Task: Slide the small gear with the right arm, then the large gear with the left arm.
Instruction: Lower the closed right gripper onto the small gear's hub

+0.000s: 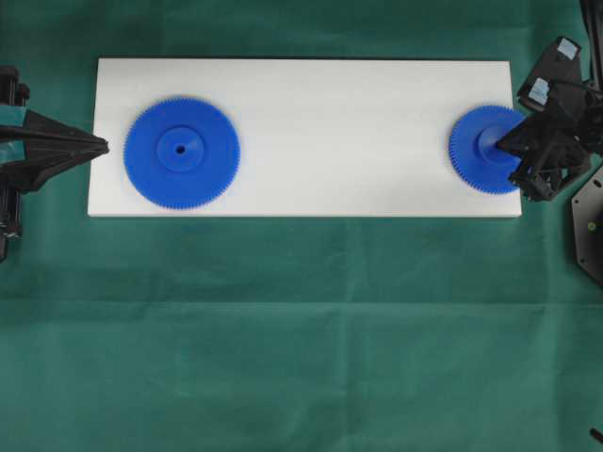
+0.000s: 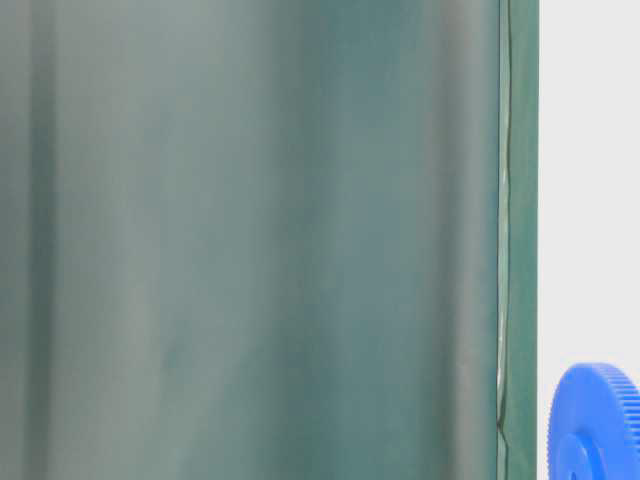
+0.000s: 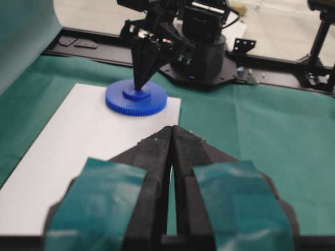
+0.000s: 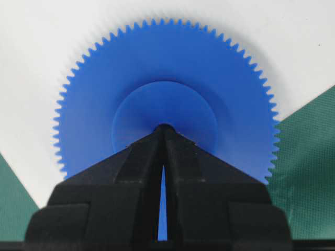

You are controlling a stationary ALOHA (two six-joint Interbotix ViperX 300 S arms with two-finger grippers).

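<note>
Two gears lie on the white board (image 1: 311, 132): small gear (image 1: 476, 155) at frame right, large gear (image 1: 182, 153) at left. Right gripper (image 4: 164, 127), fingers together, tip in the hub hole, grips nothing; a shallow seat could slip out mid-slide. Left gripper (image 3: 172, 129) closed, empty.

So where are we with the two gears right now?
Nothing looks slid yet. In hand: the right end effector, shut, has its tip at the centre hole of the small gear, which sits at the right end of the white board. Left: the large gear sits untouched; the left end effector, shut, is off the board's left edge.
</note>
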